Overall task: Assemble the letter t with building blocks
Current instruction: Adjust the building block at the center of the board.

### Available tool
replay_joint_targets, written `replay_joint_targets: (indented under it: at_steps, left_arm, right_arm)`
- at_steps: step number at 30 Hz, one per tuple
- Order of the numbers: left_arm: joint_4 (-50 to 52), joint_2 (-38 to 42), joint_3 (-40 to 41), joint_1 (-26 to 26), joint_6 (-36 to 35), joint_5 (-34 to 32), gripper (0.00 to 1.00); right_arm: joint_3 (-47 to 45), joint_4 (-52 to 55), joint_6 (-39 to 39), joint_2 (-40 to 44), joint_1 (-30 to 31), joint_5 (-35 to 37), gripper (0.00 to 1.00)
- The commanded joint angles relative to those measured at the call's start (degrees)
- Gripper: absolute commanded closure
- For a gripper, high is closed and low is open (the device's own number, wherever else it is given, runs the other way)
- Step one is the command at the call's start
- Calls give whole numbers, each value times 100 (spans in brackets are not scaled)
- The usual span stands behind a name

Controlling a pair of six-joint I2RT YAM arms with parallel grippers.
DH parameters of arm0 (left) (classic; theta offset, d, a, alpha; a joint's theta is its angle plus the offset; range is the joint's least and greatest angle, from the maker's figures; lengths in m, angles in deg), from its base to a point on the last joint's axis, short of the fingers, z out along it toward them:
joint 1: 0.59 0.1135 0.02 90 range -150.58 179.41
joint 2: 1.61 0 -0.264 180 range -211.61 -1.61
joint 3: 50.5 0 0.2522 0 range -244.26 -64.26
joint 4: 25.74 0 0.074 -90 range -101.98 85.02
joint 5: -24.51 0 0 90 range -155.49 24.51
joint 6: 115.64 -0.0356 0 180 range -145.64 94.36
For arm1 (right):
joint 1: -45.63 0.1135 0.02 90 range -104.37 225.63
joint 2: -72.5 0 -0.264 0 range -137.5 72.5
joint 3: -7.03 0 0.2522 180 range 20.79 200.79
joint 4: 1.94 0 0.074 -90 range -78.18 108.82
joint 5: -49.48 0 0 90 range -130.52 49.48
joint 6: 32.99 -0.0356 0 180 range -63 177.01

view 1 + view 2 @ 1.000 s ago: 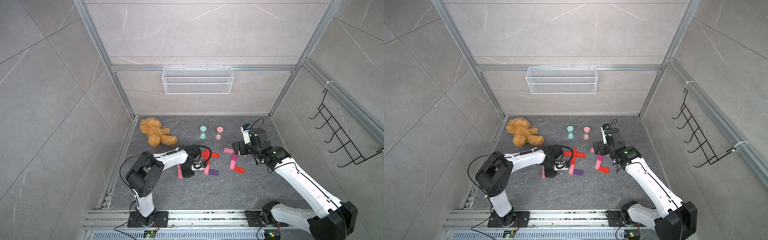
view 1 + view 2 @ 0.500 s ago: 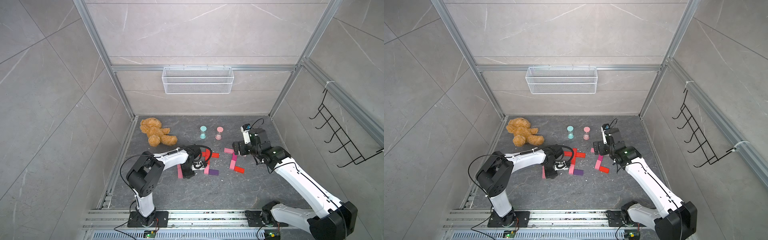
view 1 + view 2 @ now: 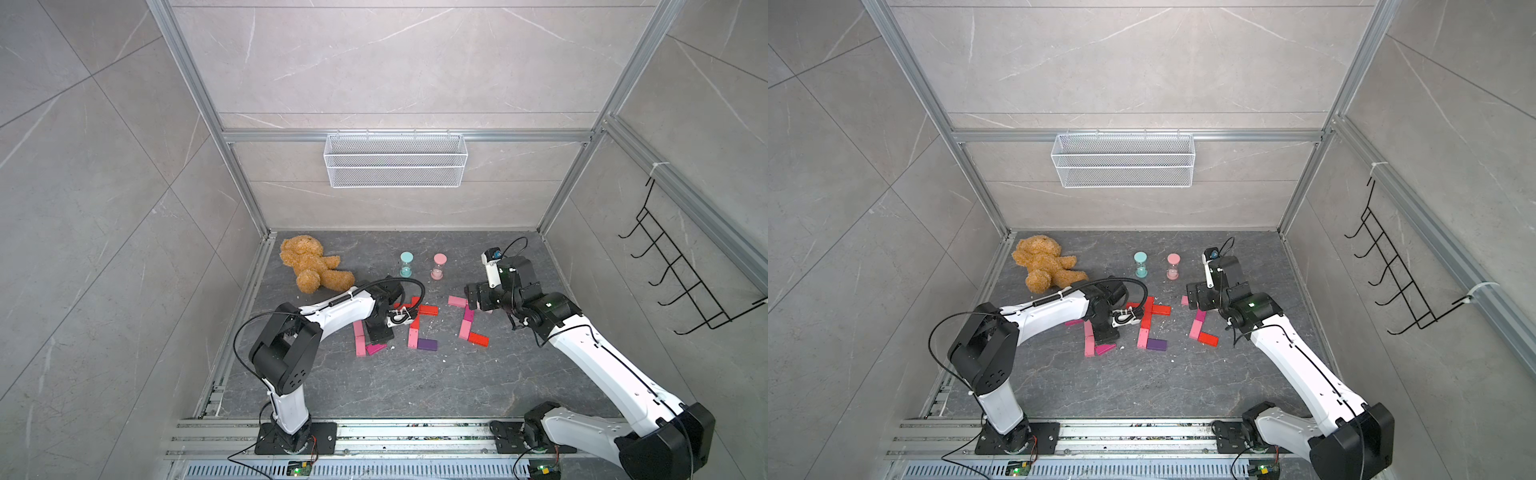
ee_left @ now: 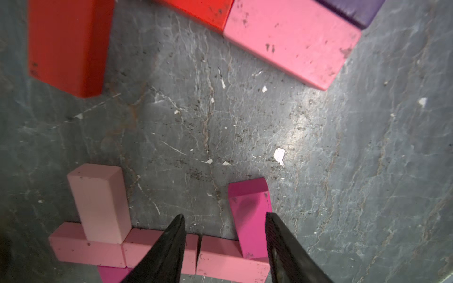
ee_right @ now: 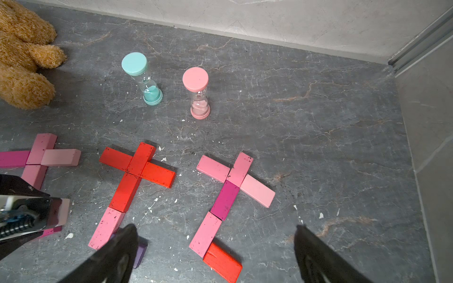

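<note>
I see my left fingers [image 4: 171, 247] standing apart around a magenta block [image 4: 247, 210], not clamping it; right fingers [image 5: 117, 257] spread wide, empty

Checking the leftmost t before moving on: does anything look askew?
Yes. The magenta foot block sits slanted, not square to the pink stem, and one end seems to ride up on it. The left gripper is open, not gripping it.

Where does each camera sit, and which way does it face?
Top views: high above the arms' bases, facing down toward the back wall; both arms show.
Left wrist: on the left arm, close above the pink blocks; left pincer tips show.
Right wrist: on the right arm, facing hourglasses and that wall; right pincer tips show.
Shared: all four show the purple block.
</note>
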Motion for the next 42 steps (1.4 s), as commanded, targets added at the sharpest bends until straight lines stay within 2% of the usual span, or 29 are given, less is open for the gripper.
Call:
replay_joint_targets:
  at_steps: [1, 8, 13, 20, 29, 36, 42]
  left_arm:
    - [268, 419, -158, 23, 106, 270, 44]
    - [378, 408, -105, 23, -1, 378, 52]
    - [503, 190, -61, 4, -48, 578, 51]
    - [490, -14, -8, -3, -92, 375, 51]
    - [382, -331, 27, -3, -17, 54, 46]
    - [383, -491, 58, -3, 12, 36, 51]
    - [363, -562, 106, -5, -31, 24, 59]
  right_arm:
    - [11, 4, 57, 84, 13, -41, 0]
    - [11, -6, 48, 69, 14, -75, 0]
    - [0, 29, 55, 108, 13, -45, 0]
    - [-31, 12, 57, 107, 11, -32, 0]
    - [-43, 12, 57, 115, 13, -17, 0]
    - [-47, 12, 50, 134, 14, 2, 0]
    - [-47, 4, 52, 135, 15, 4, 0]
